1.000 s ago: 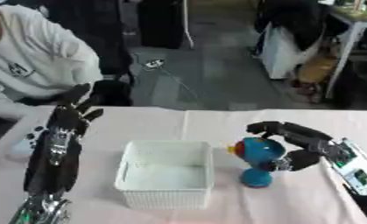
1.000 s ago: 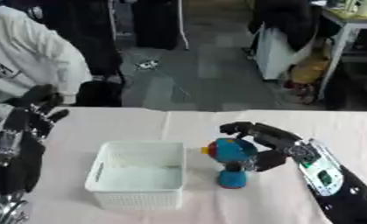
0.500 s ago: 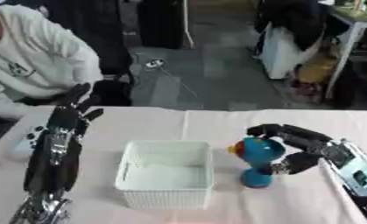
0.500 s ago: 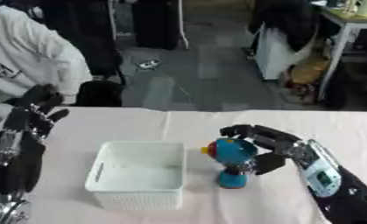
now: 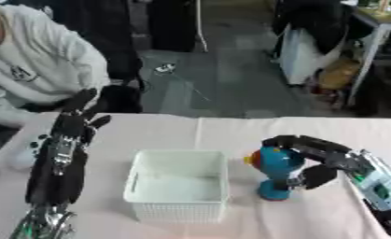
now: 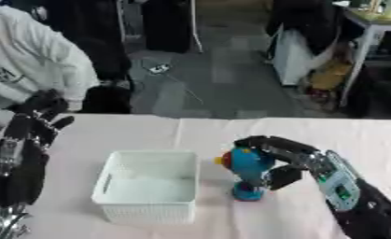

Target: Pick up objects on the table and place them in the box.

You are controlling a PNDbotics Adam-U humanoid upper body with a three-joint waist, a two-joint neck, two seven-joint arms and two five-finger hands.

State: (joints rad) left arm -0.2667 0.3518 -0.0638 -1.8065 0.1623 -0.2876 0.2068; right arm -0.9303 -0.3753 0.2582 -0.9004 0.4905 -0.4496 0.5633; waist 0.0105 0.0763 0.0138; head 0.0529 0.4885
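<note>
Around blue toy [image 5: 274, 170], right hand [image 5: 312, 158]

Right robot hand on a blue toy beside a white basket.

The right robot hand [image 6: 282, 161] curls its fingers [image 6: 263, 143] over the head of the upright blue toy [image 6: 247, 172], thumb against its side. The toy stands on the pale surface [image 6: 206, 219], just right of the white basket [image 6: 149, 186]. The left robot hand [image 6: 37, 116] is raised at the left edge, fingers relaxed, holding nothing.
</note>
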